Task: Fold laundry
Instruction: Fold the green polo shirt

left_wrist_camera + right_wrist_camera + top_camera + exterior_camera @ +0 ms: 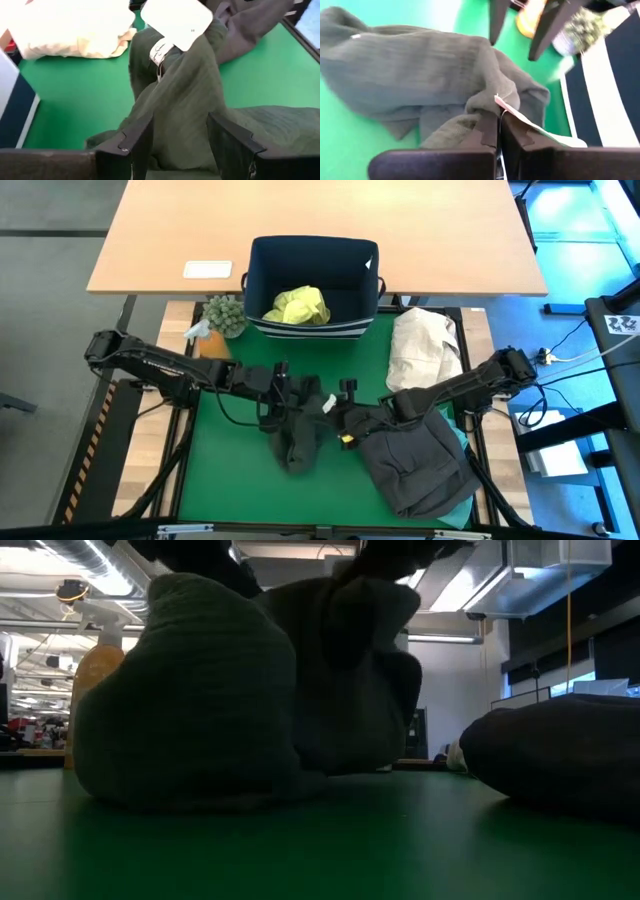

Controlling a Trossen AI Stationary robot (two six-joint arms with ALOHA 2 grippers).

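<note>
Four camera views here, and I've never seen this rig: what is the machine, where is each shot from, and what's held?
Two dark robot arms work over a green mat. One camera looks down from above, one sits at table height, one rides each wrist. The right gripper is shut on the dark olive garment, beside its white tag. The left gripper straddles that garment, open. Nearby lie a charcoal garment, a cream bundle, and a navy bin holding a yellow-green shirt.

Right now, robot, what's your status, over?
Right end effector shut on dark olive garment. Left end effector open astride it. Charcoal pile close alongside.
</note>
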